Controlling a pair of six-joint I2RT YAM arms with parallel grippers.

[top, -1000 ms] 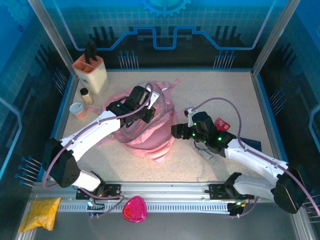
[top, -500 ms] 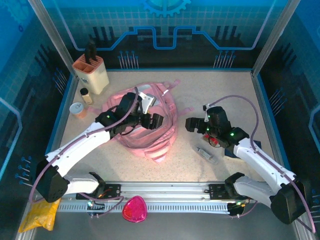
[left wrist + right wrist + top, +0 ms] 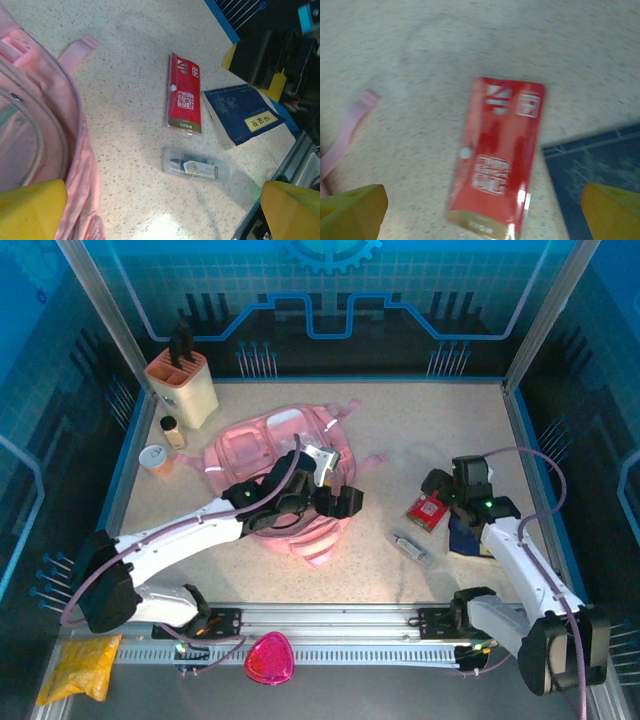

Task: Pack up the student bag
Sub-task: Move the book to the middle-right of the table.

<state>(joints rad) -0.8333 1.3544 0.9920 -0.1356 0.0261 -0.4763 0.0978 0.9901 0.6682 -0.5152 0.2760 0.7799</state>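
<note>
Top view, far left: yellow packet point(image 3: 80, 665) lies beside the rail; a beige block with dark handles point(image 3: 181, 388), a small bottle point(image 3: 172, 430) and a round cup point(image 3: 156, 458) stand at the table's back-left corner. The student bag point(image 3: 262, 448) lies flat on the speckled table point(image 3: 420, 430), left of centre, panel side up, with the left arm across its near edge. Left gripper point(image 3: 345, 502) hangs over the bag's right edge. Left wrist view settles its state: yellow fingertips point(image 3: 32, 205) stand wide apart, nothing between them, the bag's zipped edge point(image 3: 35, 135) under the left one. A magenta pouch point(image 3: 269, 660) sits on the near rail. Right of the bag, the top view gives a small clear case point(image 3: 412, 548); the left wrist view resolves a dark item with a label inside it point(image 3: 196, 167). A red packet point(image 3: 427, 511) lies just beyond; its white print is clearer from the left wrist point(image 3: 184, 95) and blurred from the right wrist point(image 3: 497, 160). Right gripper point(image 3: 440, 488) hovers above the packet, jaws spread wide and empty point(image 3: 482, 212). A dark blue book point(image 3: 462, 538) lies next to the packet; its yellow label reads in the left wrist view point(image 3: 240, 112).
</note>
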